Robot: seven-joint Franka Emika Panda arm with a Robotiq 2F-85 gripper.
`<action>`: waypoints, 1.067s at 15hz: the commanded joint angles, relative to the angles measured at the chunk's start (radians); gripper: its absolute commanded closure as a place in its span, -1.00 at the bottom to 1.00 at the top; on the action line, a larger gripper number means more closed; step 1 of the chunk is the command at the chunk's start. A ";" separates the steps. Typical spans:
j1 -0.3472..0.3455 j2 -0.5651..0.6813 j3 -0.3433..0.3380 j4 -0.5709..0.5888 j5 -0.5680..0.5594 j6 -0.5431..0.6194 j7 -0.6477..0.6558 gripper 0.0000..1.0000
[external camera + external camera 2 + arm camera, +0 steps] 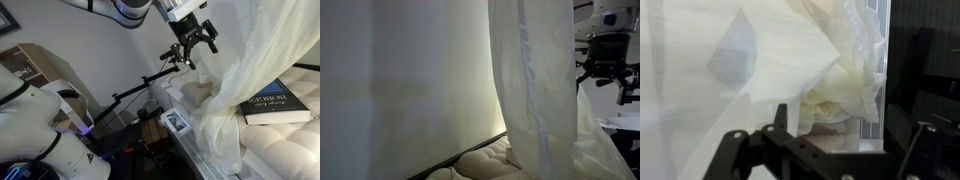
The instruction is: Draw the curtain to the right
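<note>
In the wrist view the dark fingers fill the lower foreground, spread wide with nothing held between them. Just beyond them the curtain hangs as sheer cream fabric, bunched into soft folds. In an exterior view the gripper hovers just beside the curtain's gathered edge; whether it touches the cloth I cannot tell. The fabric falls past a dark-blue book lying flat on a ribbed cream cushion. In an exterior view the curtain hangs in vertical folds mid-frame.
</note>
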State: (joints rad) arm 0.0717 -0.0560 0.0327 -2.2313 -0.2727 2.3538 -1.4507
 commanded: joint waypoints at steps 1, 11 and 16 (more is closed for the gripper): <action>-0.016 0.060 -0.007 0.060 0.031 -0.081 -0.037 -1.00; -0.016 0.035 0.008 0.022 0.025 -0.093 -0.022 -1.00; -0.022 0.203 0.009 0.138 0.017 -0.136 -0.014 -1.00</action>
State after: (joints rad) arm 0.0553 0.0355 0.0387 -2.1801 -0.2417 2.2554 -1.4837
